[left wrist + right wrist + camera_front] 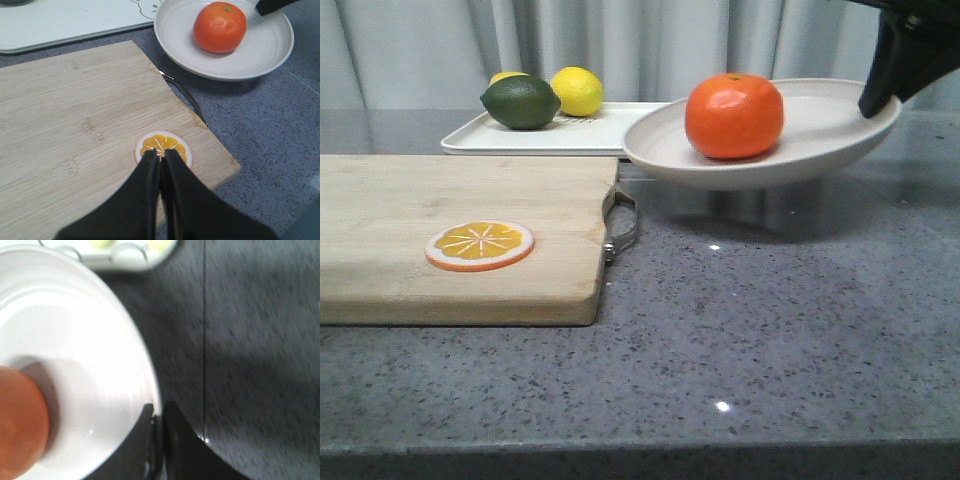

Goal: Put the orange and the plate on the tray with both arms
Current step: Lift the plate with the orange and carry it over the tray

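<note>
The orange lies in the off-white plate, which hangs tilted above the counter, its left rim near the white tray. My right gripper is shut on the plate's right rim; in the right wrist view its fingers pinch the rim, with the orange beside. In the left wrist view the orange and plate lie far from my left gripper, which is shut and empty above an orange slice. The left gripper does not show in the front view.
A wooden cutting board with a metal handle lies at the left, bearing the flat orange slice. A green lime and a yellow lemon sit on the tray's left part. Grey counter lies in front.
</note>
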`<state>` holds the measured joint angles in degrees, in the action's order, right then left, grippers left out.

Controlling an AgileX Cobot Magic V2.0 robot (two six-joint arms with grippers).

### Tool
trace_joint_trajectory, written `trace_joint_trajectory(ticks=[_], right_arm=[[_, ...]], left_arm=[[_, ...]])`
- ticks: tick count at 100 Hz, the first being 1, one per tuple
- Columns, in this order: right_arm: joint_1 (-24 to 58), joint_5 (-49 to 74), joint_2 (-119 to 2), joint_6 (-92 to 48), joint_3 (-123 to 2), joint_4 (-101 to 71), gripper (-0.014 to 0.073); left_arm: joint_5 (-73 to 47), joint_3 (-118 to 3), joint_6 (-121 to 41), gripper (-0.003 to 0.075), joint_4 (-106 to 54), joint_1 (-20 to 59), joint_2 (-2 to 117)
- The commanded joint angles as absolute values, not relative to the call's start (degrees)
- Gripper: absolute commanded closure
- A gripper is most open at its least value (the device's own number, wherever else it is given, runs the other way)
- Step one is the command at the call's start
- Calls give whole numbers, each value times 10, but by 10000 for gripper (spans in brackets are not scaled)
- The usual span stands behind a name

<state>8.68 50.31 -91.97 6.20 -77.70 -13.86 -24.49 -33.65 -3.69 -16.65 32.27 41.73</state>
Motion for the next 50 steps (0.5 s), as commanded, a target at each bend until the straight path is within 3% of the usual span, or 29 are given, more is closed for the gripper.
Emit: trace_joint_trajectory(ticks=[1,50], right_arm=[[85,491,-925,48,-841,-171,654],[86,532,-1152,35,-1156,-266,654]], left_arm=[[-203,-351,-33,739,-175,321,414],[-203,-351,-33,739,-175,321,414]])
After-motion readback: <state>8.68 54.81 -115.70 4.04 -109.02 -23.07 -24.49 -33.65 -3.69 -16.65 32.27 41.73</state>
